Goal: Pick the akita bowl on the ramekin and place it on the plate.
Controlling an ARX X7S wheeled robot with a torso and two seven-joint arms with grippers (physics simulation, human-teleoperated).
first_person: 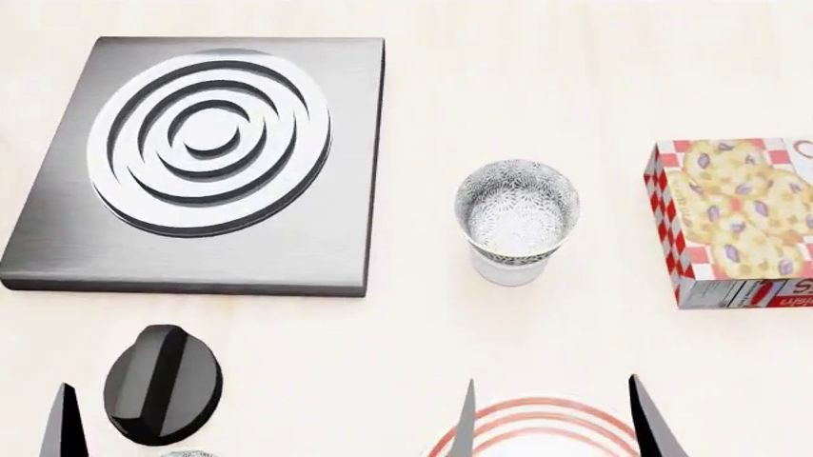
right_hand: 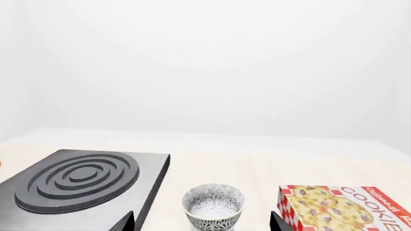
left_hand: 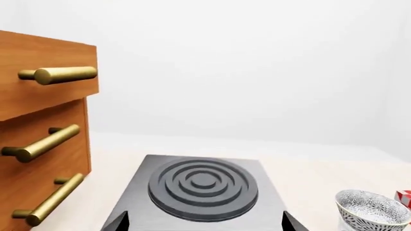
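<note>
- I judge this to be the approach step: nothing is lifted yet, and my right hand (first_person: 549,419) hangs with its two dark fingers spread and empty.
- The small deep white bowl with the fine grey-black speckle (first_person: 516,214) sits straight ahead of my right hand, nested upright in the plain glossy white ramekin (first_person: 511,270), of which only the lower wall shows under it.
- The large flat white plate with thin red rings (first_person: 540,428) lies directly below my right hand, only its far rim in view between my fingers.
- My left hand (first_person: 64,424) shows a single dark fingertip in the head view; its wrist view shows two tips set well apart, so I read it as spread and holding nothing.
- Next move, as I judge it: reach the right hand forward and down over the bowl's rim, pinch one wall, lift it clear of the ramekin without dragging the cup, then draw it back to the plate.
- Counted: one speckled bowl in clear view, one ramekin, one plate, one grey stove slab with raised rings (first_person: 204,157), one black knob (first_person: 162,383), one red-checked cookie box (first_person: 734,224), all on the pale tabletop (first_person: 534,86), and one wooden cabinet with three brass handles (left_hand: 45,144).
</note>
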